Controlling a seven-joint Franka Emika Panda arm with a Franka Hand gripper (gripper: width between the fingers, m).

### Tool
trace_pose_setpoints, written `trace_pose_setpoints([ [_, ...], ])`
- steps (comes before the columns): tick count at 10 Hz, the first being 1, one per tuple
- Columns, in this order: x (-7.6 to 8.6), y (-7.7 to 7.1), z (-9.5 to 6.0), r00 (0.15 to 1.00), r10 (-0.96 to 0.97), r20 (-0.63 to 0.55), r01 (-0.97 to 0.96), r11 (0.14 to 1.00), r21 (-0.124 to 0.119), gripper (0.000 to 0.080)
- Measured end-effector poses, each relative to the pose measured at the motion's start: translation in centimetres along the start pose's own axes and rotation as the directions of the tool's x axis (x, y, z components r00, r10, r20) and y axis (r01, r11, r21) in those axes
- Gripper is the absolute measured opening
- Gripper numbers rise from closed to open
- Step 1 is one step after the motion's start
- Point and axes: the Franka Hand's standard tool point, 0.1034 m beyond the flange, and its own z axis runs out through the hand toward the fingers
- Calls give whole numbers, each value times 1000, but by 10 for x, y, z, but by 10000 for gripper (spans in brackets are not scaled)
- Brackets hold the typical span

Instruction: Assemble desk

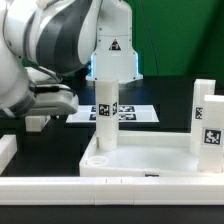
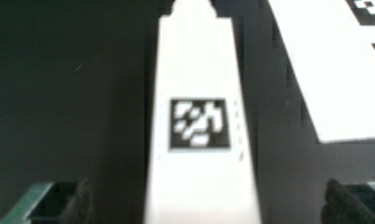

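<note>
The desk top [image 1: 150, 160], a white tray with a raised rim, lies at the front. One white leg [image 1: 105, 112] with a tag stands upright in its corner on the exterior view's left. A second tagged leg [image 1: 208, 120] stands at the right. My gripper [image 1: 60, 104] is just left of the upright leg. In the wrist view another leg [image 2: 202, 110] runs down the middle, between my gripper's [image 2: 198, 205] dark fingers [image 2: 42, 203]. There is a dark gap on each side, so the jaws are open and hold nothing.
The marker board [image 1: 125, 113] lies flat behind the upright leg; a white tagged sheet, probably that board [image 2: 335, 80], shows beside the leg in the wrist view. A long low white rail [image 1: 100, 188] runs along the front. A white stand [image 1: 113, 50] rises at the back.
</note>
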Motion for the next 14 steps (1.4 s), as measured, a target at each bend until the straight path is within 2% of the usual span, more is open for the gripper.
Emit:
trace_pose_setpoints([
  [1, -1, -3, 5, 1000, -3, 10, 3, 1000, 1, 649],
  [4, -1, -1, 4, 1000, -1, 8, 1, 1000, 3, 637],
  [5, -1, -1, 4, 1000, -1, 8, 1, 1000, 3, 437],
  [6, -1, -1, 4, 1000, -1, 8, 1, 1000, 3, 437],
  [7, -1, -1, 4, 1000, -1, 8, 1, 1000, 4, 286],
  [12, -2, -2, 2, 1000, -4, 7, 4, 1000, 2, 288],
  [13, -9, -8, -15, 999, -33, -22, 33, 999, -5, 288],
  [14, -24, -17, -39, 994, -77, -75, 76, 997, -5, 289],
])
